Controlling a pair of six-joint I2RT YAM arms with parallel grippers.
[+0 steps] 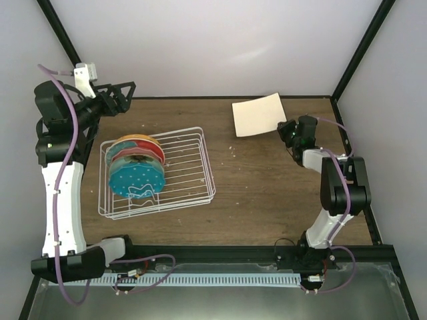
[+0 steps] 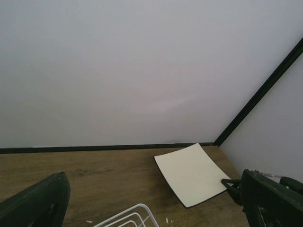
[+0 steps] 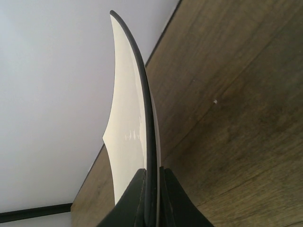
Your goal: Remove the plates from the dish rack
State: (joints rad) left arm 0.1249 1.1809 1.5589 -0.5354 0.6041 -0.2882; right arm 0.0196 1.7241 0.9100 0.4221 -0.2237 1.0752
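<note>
The white wire dish rack [image 1: 190,167] stands on the left half of the table; one of its corners shows in the left wrist view [image 2: 135,215]. Several plates stand upright in its left end, the teal dotted one [image 1: 137,179] in front and an orange and red one [image 1: 140,140] at the back. The square cream plate [image 1: 258,114] is outside the rack at the back right, low over the table. My right gripper [image 1: 285,130] is shut on its near right edge [image 3: 130,118]. My left gripper [image 1: 127,93] is open and empty, raised behind the rack.
The black frame posts and white walls close in the back and sides. The wooden table [image 1: 267,193] lies bare between the rack and the right arm. A metal trough [image 1: 220,293] runs along the near edge.
</note>
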